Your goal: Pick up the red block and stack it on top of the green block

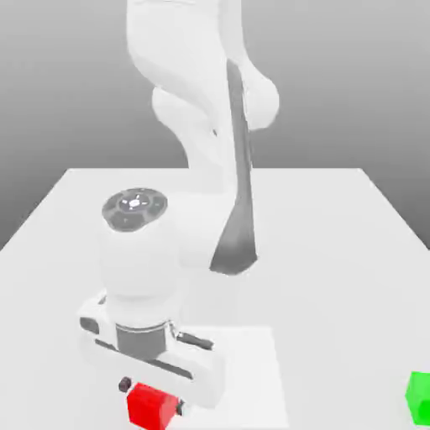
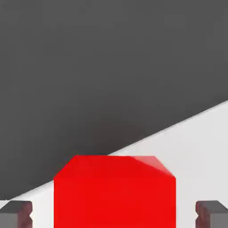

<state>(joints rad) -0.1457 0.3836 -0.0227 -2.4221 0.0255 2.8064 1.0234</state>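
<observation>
The gripper (image 2: 114, 214) is seen lowered around the red block (image 2: 114, 191), which rests on the white table (image 1: 336, 277). In the hand view the dark fingers (image 2: 18, 213) are set to either side of the cube with a strip of bare table showing between each pad and its red face, so the jaws are read as spread and nothing is grasped. In the exterior view the pads look closer to the cube, and contact cannot be ruled out there.

The approach is judged done: the cube is centred between the pads. The closing, the lift, the carry and the placing are left.

Further off, toward the exterior view's right and well apart from the red cube, the green block (image 1: 420, 396) is seen on the table with nothing on top of it.
</observation>
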